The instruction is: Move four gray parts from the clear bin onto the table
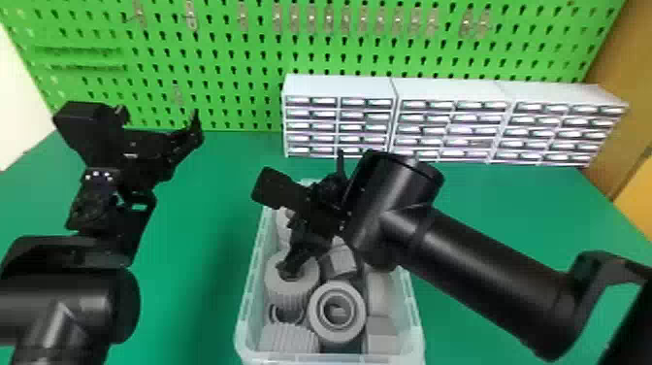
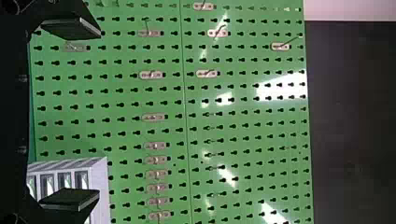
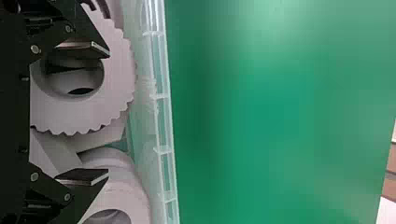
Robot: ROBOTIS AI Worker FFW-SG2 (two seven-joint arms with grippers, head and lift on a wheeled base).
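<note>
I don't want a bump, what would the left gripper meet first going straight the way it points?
Most likely the green pegboard, which faces the open left gripper; how far off it is, I can't tell.

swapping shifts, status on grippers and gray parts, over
Right gripper open, empty, at the clear bin. Left gripper open, empty, raised at left. Gray parts crowded in bin, one right fingertip at toothed part's hole.

green pegboard (image 1: 218, 73) across the back, full of keyhole slots, with metal hooks (image 1: 192, 17) on it and white glare (image 2: 285, 88) on its face. three white drawer cabinets (image 1: 334, 87) side by side before it, on a green table (image 1: 509, 204). pale wall (image 1: 12, 87) at far left, brown panel (image 1: 626, 73) at right.
</note>
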